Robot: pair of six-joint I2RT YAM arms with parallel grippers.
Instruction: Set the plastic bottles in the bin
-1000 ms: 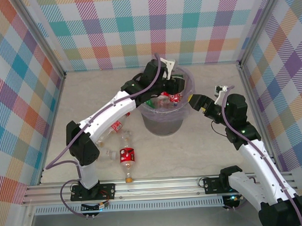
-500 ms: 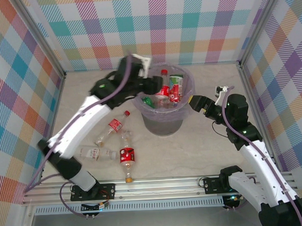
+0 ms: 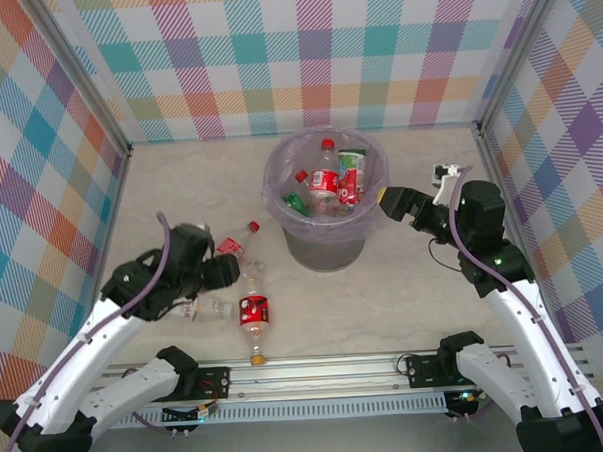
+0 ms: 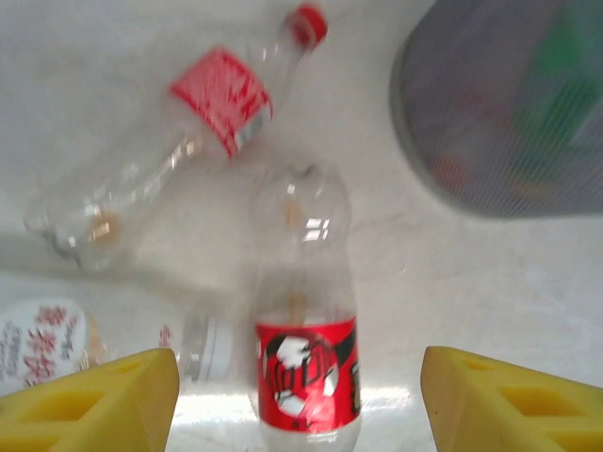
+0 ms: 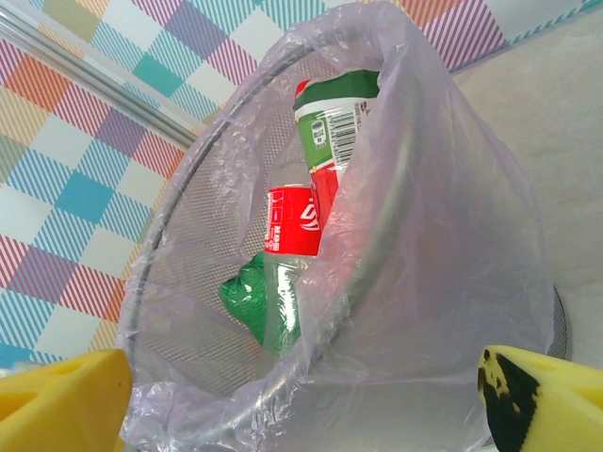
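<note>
Back from the round grey lavender-lined bin [image 3: 327, 247], left tool [image 4: 301, 400] gapes wide over clear red-labelled plastic bottle [image 4: 303, 282]; right tool [image 5: 301, 405] wide too.

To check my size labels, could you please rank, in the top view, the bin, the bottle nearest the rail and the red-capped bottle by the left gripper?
1. The bin, far the largest.
2. The bottle nearest the rail.
3. The red-capped bottle looks shorter, but the left gripper hides part of it, so unsure.
</note>
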